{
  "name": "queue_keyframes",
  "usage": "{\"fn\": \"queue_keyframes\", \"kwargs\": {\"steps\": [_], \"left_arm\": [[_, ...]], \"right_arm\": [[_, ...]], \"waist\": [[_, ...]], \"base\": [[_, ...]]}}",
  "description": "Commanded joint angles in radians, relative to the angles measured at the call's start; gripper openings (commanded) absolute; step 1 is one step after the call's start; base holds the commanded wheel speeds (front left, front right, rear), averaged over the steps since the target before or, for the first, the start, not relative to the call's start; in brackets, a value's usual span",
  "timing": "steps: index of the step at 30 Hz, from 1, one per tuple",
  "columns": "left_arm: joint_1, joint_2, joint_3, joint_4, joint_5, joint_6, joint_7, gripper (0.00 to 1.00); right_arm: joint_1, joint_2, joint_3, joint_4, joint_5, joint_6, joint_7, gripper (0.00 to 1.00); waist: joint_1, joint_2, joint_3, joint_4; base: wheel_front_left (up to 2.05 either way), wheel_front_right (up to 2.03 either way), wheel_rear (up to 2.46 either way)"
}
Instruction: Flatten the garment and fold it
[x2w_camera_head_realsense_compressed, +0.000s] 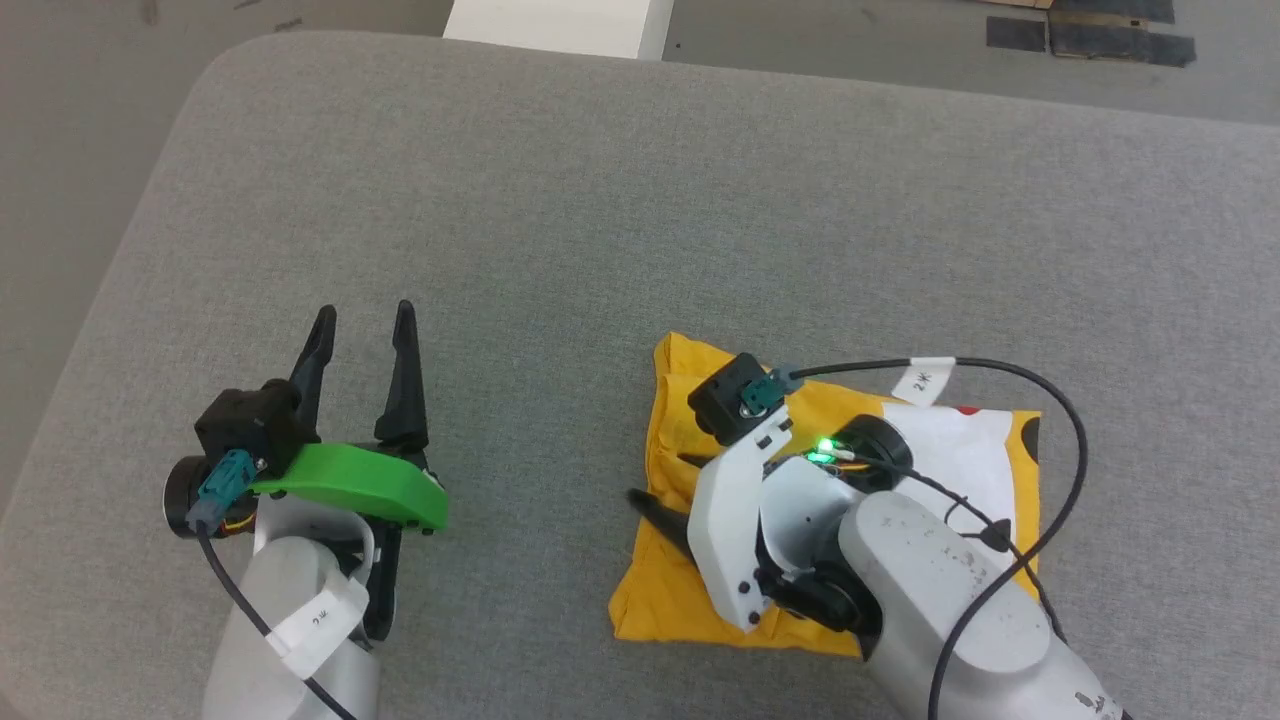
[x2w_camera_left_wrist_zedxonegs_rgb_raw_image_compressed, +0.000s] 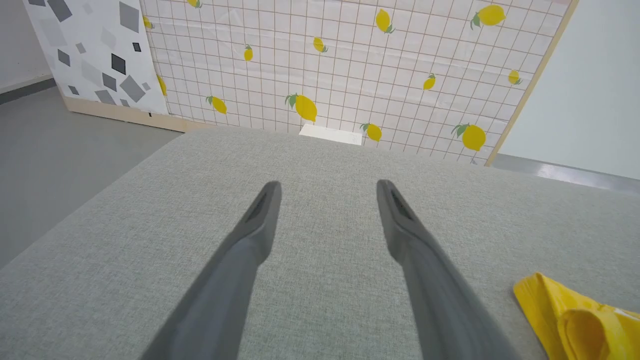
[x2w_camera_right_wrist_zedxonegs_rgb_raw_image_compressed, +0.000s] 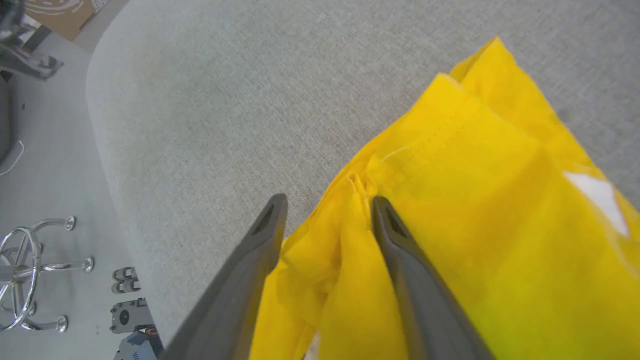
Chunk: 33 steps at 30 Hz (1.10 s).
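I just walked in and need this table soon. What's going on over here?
A two-armed robot is folding a yellow T-shirt on the grey padded table. The shirt lies as a compact folded rectangle with a white print showing on top. The right hand is at the shirt's left edge, its fingers apart with a ridge of cloth between them. The left hand is open over bare table to the left, away from the shirt.

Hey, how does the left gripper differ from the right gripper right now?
The left gripper sits over bare grey cushion, apart from the garment; the right gripper is at the garment's edge, a fold of yellow cloth between its fingers. The left gripper's wrist wears a green cover, the right gripper's a white cover. Both have dark fingers spread apart.
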Motion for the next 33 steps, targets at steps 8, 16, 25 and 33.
{"fn": "queue_keyframes", "kwargs": {"steps": [8,16,25,33], "left_arm": [[0.011,-0.005,0.015,-0.001,0.019,-0.006,-0.005,1.0],[0.046,-0.005,0.026,-0.014,0.021,-0.007,-0.005,1.0],[0.062,-0.006,0.023,-0.02,0.02,-0.007,-0.005,1.0],[0.065,-0.008,0.012,-0.028,0.021,-0.008,-0.005,1.0]], "right_arm": [[0.0,0.003,-0.049,-0.209,0.128,-0.001,-0.329,1.0],[0.184,0.003,-0.36,-0.41,0.03,-0.001,-0.559,1.0],[0.415,0.003,-0.633,-0.461,-0.021,-0.001,-0.571,1.0],[0.516,0.003,-0.724,-0.356,0.015,-0.001,-0.46,1.0]], "waist": [[-0.0001,0.0,-0.046,-0.033],[-0.0001,0.0,-0.093,-0.076],[-0.0001,0.0,-0.114,-0.101],[-0.0001,0.0,-0.12,-0.102]], "base": [[0.0,0.0,0.0],[0.0,0.0,0.0],[0.0,0.0,0.0],[0.0,0.0,0.0]]}}
